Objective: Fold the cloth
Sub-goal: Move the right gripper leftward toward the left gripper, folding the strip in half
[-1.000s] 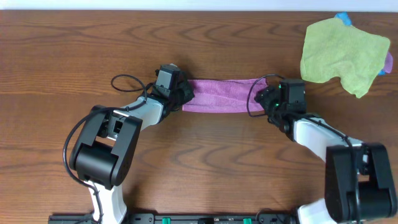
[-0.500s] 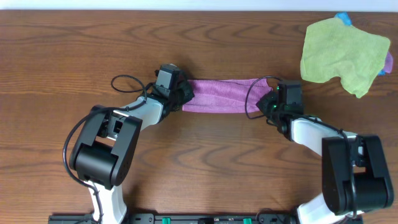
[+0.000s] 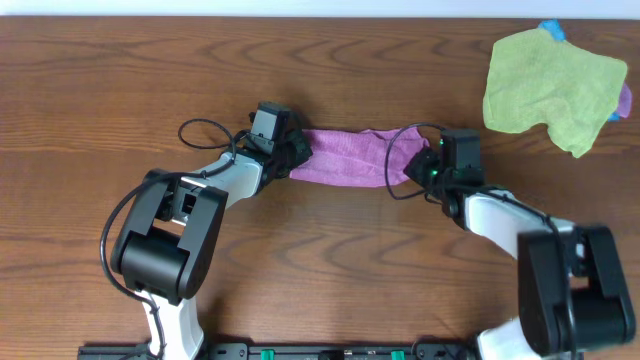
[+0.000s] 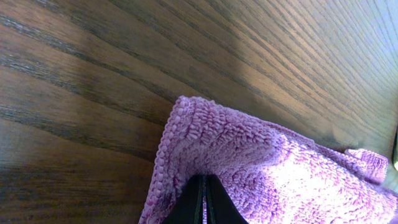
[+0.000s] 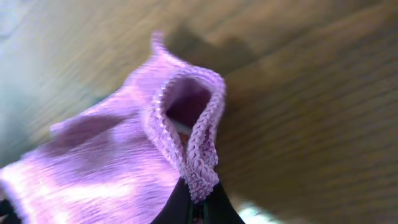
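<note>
The purple cloth (image 3: 350,157) lies as a long folded strip on the wooden table, stretched between both arms. My left gripper (image 3: 296,152) is shut on its left end; in the left wrist view the cloth (image 4: 261,162) bunches over the closed black fingertips (image 4: 189,208). My right gripper (image 3: 412,160) is shut on the right end, which is lifted and curling leftward. In the right wrist view the stitched hem of the cloth (image 5: 186,130) forms a loop pinched between the fingertips (image 5: 214,211).
A larger light-green cloth (image 3: 550,85) lies crumpled at the back right, with a small blue item (image 3: 552,31) peeking out behind it. Black cables (image 3: 205,128) loop beside the left arm.
My right gripper has shut on the cloth's right end and moved left with it, so the strip is shorter and its right end curls up. The left gripper holds still.
</note>
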You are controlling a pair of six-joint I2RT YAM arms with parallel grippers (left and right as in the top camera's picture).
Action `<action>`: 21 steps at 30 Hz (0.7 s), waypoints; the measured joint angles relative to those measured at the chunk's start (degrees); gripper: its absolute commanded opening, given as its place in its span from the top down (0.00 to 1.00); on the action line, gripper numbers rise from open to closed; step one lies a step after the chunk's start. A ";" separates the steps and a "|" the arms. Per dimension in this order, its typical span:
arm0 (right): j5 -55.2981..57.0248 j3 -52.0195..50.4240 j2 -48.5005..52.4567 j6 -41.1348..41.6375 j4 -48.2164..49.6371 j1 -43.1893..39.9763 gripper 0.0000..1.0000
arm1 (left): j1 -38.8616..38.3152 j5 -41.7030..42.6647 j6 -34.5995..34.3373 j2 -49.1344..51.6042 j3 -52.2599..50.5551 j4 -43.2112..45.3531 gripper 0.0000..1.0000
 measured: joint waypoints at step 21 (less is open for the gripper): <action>1.57 1.09 -10.21 -3.17 -3.54 7.37 0.99 | 0.15 0.79 0.00 0.00 0.26 -0.85 0.94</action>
